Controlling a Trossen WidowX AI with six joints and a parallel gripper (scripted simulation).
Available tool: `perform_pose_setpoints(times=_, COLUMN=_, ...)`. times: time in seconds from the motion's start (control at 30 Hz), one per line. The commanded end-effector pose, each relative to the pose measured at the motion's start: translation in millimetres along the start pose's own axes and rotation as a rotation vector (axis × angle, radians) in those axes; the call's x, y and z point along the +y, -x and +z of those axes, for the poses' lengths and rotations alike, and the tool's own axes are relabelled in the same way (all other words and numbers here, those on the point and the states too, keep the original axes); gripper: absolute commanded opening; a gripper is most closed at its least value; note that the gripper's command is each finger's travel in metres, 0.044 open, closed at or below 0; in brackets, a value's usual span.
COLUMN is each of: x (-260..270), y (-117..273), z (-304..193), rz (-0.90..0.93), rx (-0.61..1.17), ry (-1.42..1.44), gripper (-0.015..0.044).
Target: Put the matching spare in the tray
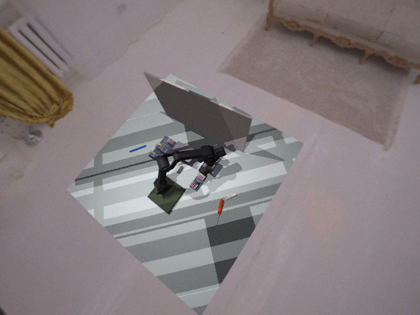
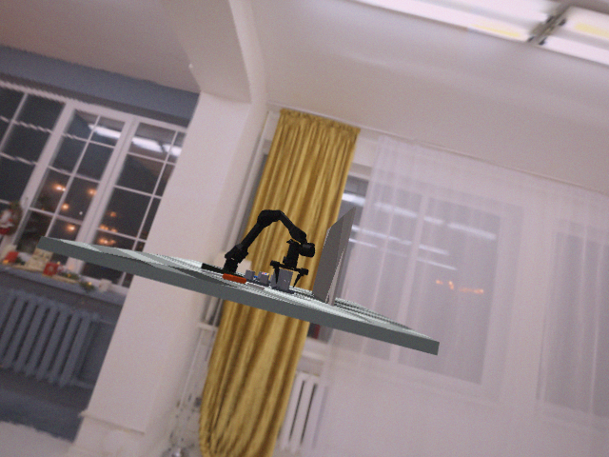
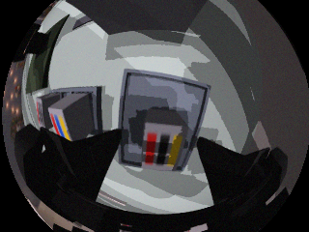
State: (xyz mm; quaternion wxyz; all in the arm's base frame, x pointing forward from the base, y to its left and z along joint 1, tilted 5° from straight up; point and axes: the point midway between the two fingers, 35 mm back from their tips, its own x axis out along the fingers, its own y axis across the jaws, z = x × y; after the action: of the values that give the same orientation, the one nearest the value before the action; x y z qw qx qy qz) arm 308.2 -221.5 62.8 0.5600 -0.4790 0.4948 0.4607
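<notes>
A grey spare (image 3: 163,151) (image 2: 282,278) with red, black and yellow stripes stands upright at the near end of the shallow grey tray (image 3: 165,75) (image 1: 216,170). My gripper (image 3: 160,138) (image 2: 286,284) is open, its fingers apart on either side of this spare. Another spare with red, blue and yellow stripes (image 3: 60,124) (image 1: 201,176) stands to the left in the wrist view, with one more spare (image 3: 42,107) (image 1: 194,185) beside it. I cannot tell the mounted unit or its back code in these views.
A tall grey panel (image 1: 203,115) (image 2: 334,258) stands behind the tray. Several striped units (image 1: 165,147) sit left of the arm. A blue pen (image 1: 138,148), an orange screwdriver (image 1: 220,207), a white stick (image 1: 231,197) and a green mat (image 1: 168,205) lie around.
</notes>
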Motion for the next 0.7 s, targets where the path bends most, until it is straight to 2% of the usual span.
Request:
perform_pose_setpoints(times=0.0, x=-2.9, y=18.0, z=-1.9, rz=-0.003, rx=0.003, ry=0.000, gripper=0.0440)
perform_pose_setpoints(times=0.23, x=0.4, y=103.6, z=0.1, rz=0.001, rx=0.004, ry=-0.004, gripper=0.0440)
perform_pose_setpoints(times=0.67, x=-1.7, y=102.9, z=-0.1, rz=-0.013, rx=0.009, ry=-0.006, gripper=0.0440)
